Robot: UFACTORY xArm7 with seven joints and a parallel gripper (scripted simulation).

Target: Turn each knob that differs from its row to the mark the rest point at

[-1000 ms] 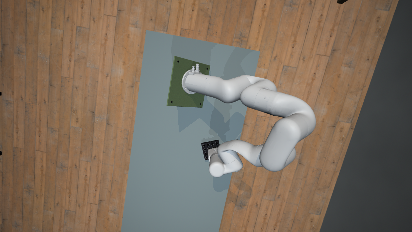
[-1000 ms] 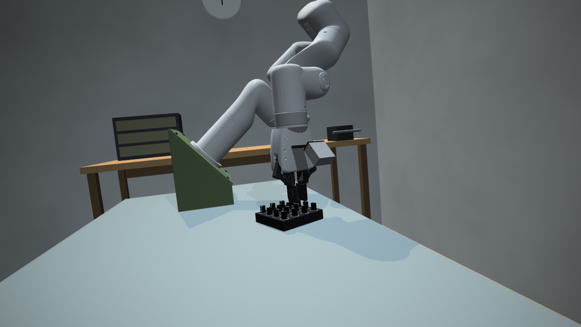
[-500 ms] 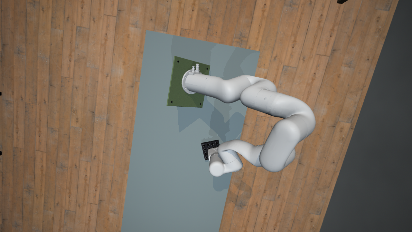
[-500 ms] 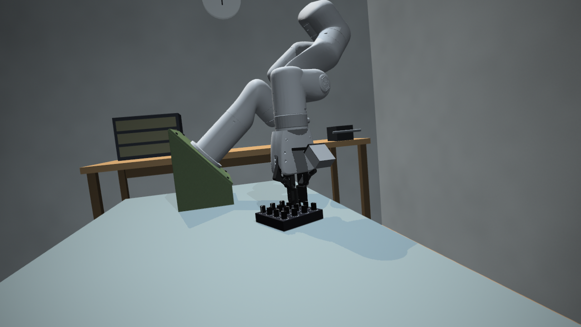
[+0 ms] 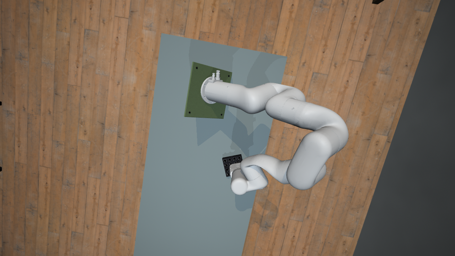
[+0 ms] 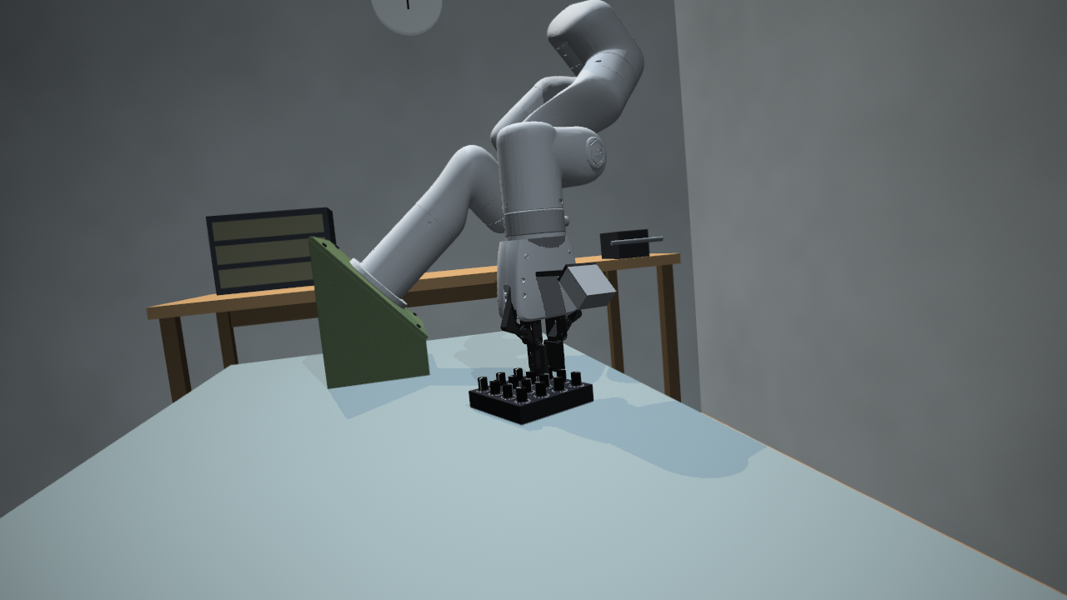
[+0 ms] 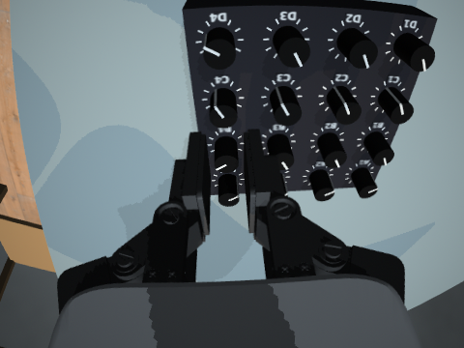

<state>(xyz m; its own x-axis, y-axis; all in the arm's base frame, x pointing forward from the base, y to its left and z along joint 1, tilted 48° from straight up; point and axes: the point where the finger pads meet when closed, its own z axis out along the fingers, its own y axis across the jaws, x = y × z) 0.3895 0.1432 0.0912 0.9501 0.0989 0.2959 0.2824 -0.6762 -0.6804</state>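
While the gripper (image 7: 226, 137) is hanging over the rear row: I am seeing its fingers standing narrow, one at 9 and one at 3 o'clock of A4 (image 7: 228, 188) in the wrist view, with a gap on each side. It is gripping nothing.
Box (image 7: 304, 4): it is sitting flat on the table (image 6: 298, 485), roughly 5 to 6 o'clock from the arm's base in the top view, near the table's edge.
Box heading: in the wrist view row D, the front, is lying at 12 o'clock and row A, the rear, at 6 o'clock, nearest the gripper.
Long axis: the box is looking close to square, so I am not calling one. Each knob's own axis is standing upright.
A4 line: its white dash is showing at the knob's lower right, pointing to about 3 o'clock. The exact mark is too small for me to read.
Risk, neighbour: B4 (image 7: 226, 151) is sitting just beside A4 at 12 o'clock, so a finger coming down off-centre is likely to nudge it off its mark.
Risk, slip: closing too high on the knob is risking a slipping twist and an overshoot.
Risk, box: pushing sideways is risking sliding or tipping the box.
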